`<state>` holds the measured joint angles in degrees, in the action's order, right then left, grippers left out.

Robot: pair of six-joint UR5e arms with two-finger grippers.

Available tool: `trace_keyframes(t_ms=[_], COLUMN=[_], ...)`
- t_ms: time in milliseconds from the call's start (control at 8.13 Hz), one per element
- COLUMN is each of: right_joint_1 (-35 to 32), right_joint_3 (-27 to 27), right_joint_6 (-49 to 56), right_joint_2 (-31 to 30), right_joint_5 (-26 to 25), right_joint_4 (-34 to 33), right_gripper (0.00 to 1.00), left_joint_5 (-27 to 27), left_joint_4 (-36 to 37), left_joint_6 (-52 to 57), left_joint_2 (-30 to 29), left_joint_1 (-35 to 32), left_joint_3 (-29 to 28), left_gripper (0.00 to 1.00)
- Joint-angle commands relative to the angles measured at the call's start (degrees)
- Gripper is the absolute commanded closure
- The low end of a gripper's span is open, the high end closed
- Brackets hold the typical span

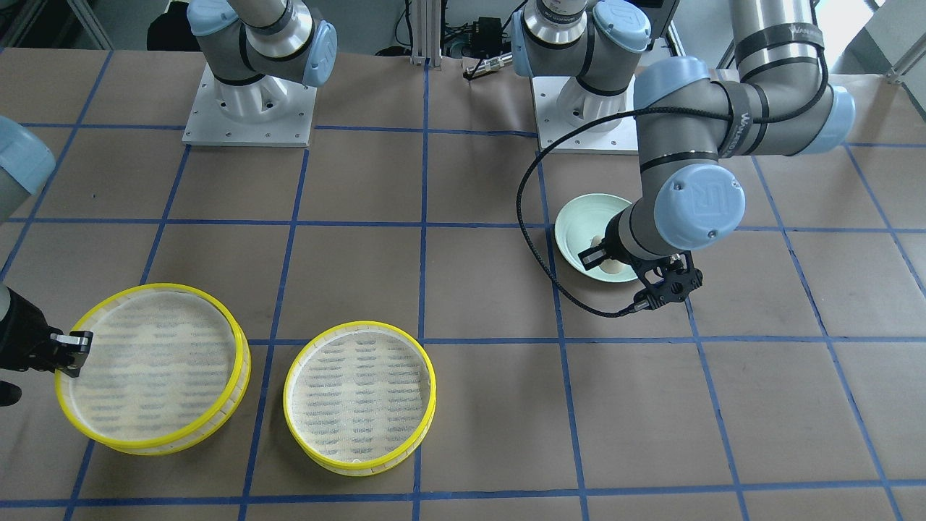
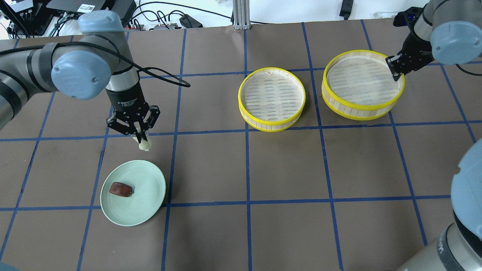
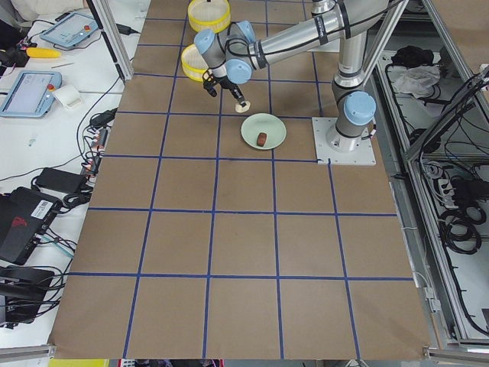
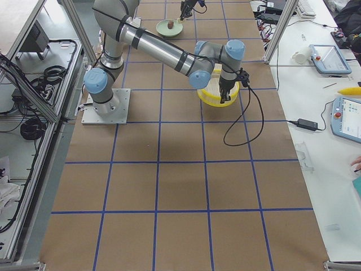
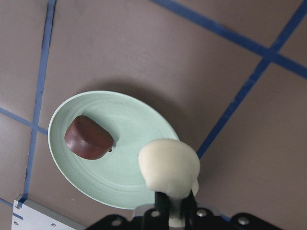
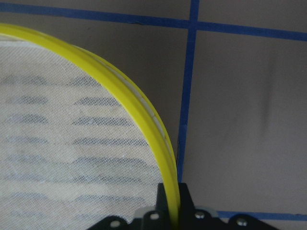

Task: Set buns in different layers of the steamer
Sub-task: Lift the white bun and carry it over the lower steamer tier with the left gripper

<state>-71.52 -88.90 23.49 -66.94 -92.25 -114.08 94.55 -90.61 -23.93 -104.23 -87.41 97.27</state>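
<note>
My left gripper (image 2: 138, 131) is shut on the cream-white bun (image 2: 143, 145) and holds it in the air just beyond the pale green plate (image 2: 147, 188). The wrist view shows the bun (image 5: 169, 167) between the fingers, above the plate's rim. The dark reddish-brown bun (image 2: 120, 189) lies on the plate, also seen in the wrist view (image 5: 88, 138). Two yellow-rimmed steamer trays are side by side: one on the table in the middle (image 2: 272, 98) and one held in the air to its right (image 2: 363, 84). My right gripper (image 2: 394, 69) is shut on the right tray's yellow rim (image 6: 144, 120). Both trays hold nothing.
The table is brown paper with a blue tape grid. A black cable (image 2: 165, 77) loops off the left wrist. The arm bases (image 1: 249, 101) stand at the robot's edge of the table.
</note>
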Motion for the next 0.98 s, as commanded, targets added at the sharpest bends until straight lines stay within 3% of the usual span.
trace_keyframes(t_ms=[0, 246, 861], right_joint_1=[0.6, 0.7, 0.7], right_joint_3=[0.0, 0.0, -0.1], right_joint_6=[0.2, 0.5, 0.6], right_joint_2=[0.5, 0.4, 0.5], right_joint_5=[-0.4, -1.2, -1.3], right_joint_4=[-0.5, -1.1, -1.0], right_gripper=[1.0, 1.0, 1.0], left_joint_5=[-6.2, -15.1, -28.3], left_joint_4=[10.4, 19.0, 44.7], left_joint_6=[0.1, -0.1, -9.2], left_joint_2=[-0.1, -1.5, -11.1], left_joint_1=[-5.5, -6.0, -11.8], left_joint_3=[-5.6, -5.6, -6.0], left_gripper=[1.0, 1.0, 1.0])
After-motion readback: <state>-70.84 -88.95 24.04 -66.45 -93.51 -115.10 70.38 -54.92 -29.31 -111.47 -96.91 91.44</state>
